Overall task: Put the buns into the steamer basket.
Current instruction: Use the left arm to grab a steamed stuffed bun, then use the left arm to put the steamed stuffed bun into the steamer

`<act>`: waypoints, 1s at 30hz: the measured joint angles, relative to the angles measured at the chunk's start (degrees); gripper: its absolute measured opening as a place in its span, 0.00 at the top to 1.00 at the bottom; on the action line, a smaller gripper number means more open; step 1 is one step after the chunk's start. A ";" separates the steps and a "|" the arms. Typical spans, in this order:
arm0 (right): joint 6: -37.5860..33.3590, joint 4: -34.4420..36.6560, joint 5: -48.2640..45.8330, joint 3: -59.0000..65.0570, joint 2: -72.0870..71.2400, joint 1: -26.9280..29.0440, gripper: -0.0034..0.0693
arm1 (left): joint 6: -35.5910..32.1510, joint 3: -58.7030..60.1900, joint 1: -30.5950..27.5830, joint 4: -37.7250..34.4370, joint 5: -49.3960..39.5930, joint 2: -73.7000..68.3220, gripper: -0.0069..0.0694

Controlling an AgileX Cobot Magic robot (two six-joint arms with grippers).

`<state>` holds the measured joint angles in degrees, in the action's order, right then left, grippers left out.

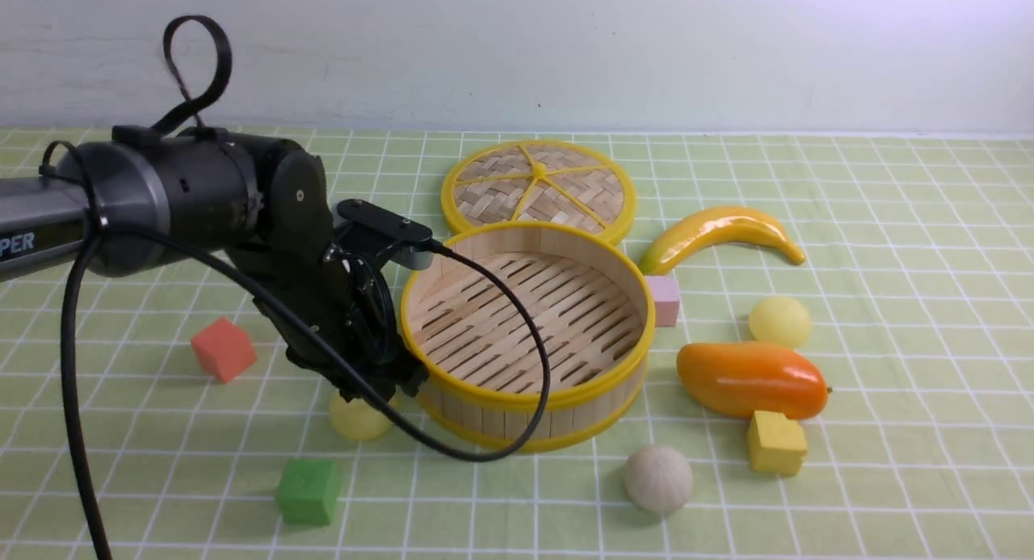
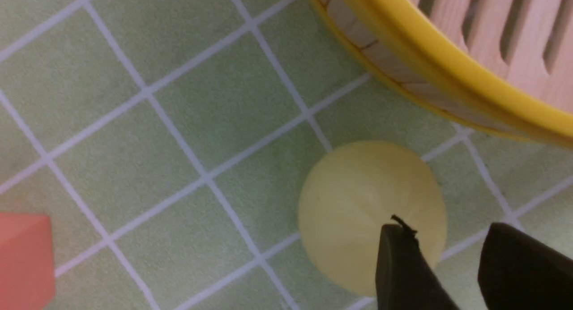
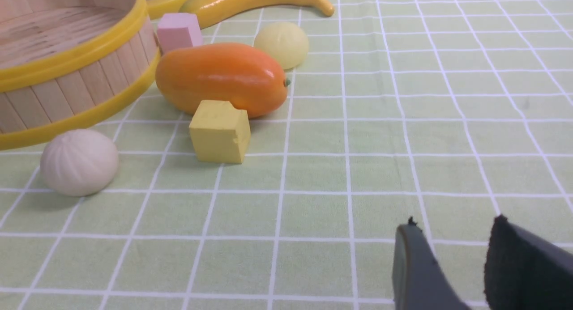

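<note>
Buns lie outside the steamer basket (image 1: 565,418), all three on the green checked cloth (image 1: 888,431). One pale yellow bun (image 2: 358,198) sits just beside the basket's wall, at its near left side, and the left gripper (image 2: 445,234) hangs right over it. In the left wrist view the two dark fingers (image 2: 403,269) stand apart with a clear gap and nothing between them. The bun is not in this gap; it lies under and beyond the tip of one finger, which overlaps its edge. Whether this tip touches the bun I cannot tell.

The second pale yellow bun (image 1: 779,322) rests to the right of the basket, behind the orange mango (image 1: 751,378). The off-white pleated bun (image 1: 658,479) lies in front of the basket, toward its right.

The right gripper (image 3: 452,238) is over the cloth on the near right of the basket, its jaws parted a moderate way and holding nothing. The pleated bun is well apart from it.
</note>
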<state>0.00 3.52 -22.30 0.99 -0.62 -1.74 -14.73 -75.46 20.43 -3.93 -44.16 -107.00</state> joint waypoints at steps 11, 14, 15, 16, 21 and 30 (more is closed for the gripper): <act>0.00 0.00 0.00 0.00 0.00 0.00 0.62 | 0.00 -0.06 0.00 2.45 2.49 -2.76 0.60; 0.00 0.00 0.00 0.00 0.00 0.00 0.62 | 0.51 -0.06 0.00 2.63 3.01 -3.35 0.62; 0.00 0.00 0.00 0.00 0.00 0.00 0.62 | 0.51 -0.06 0.00 2.63 3.01 -3.35 0.62; 0.00 0.00 0.00 0.00 0.00 0.00 0.62 | 1.51 -0.06 0.00 2.66 3.07 -3.40 0.65; 0.00 0.00 0.00 0.00 0.00 0.00 0.62 | 4.71 -0.11 0.00 3.51 2.74 -2.97 0.90; 0.00 0.00 0.00 0.00 0.00 0.00 0.62 | 7.17 -2.16 0.83 4.61 -2.61 6.34 0.93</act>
<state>0.00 3.52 -22.30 0.99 -0.62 -1.74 -7.55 -77.62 21.26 0.68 -46.78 -100.67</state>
